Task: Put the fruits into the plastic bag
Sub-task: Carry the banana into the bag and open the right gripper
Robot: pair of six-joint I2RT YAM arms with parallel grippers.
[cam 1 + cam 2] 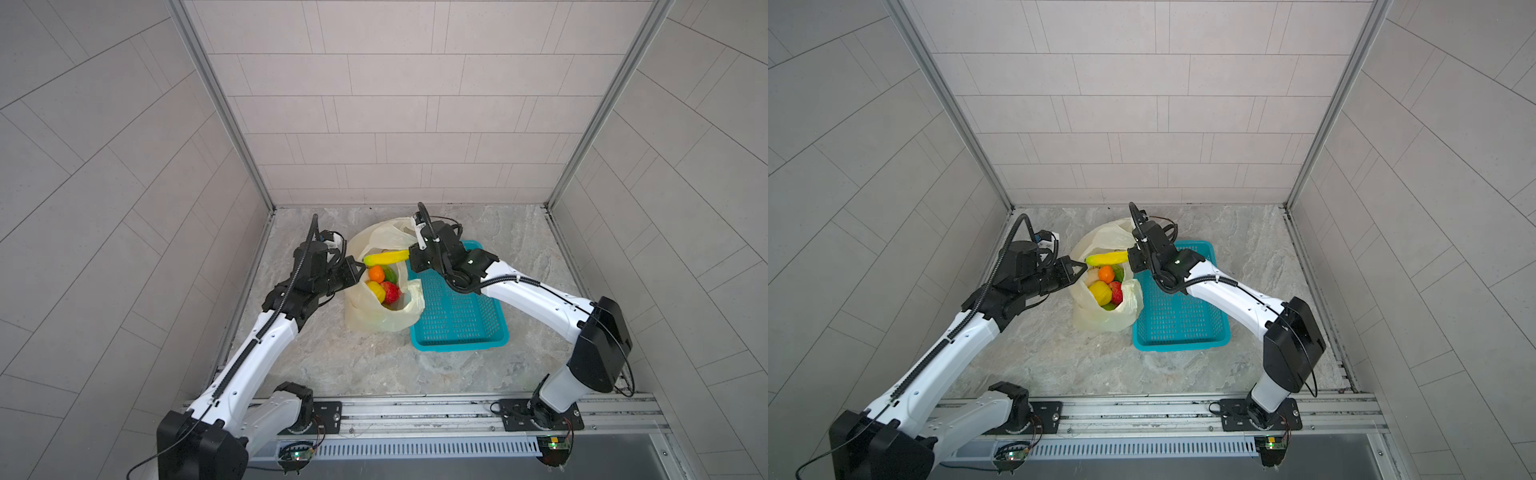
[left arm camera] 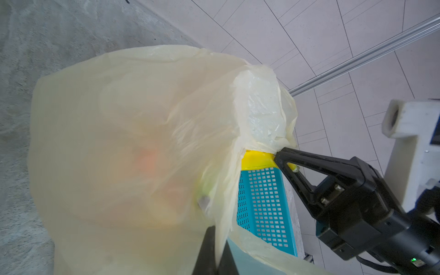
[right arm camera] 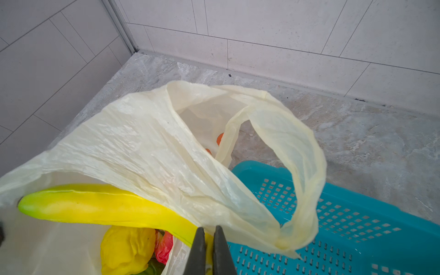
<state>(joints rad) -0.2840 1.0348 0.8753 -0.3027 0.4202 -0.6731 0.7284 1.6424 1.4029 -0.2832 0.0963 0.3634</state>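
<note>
Spanning the plastic bag's [image 1: 374,320] open mouth, banana [image 1: 386,257] sits pinched in right claw [image 3: 209,231].

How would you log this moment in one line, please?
left gripper: shut on plastic bag rim | right gripper: shut on banana at bag mouth | other fruits: inside bag
</note>
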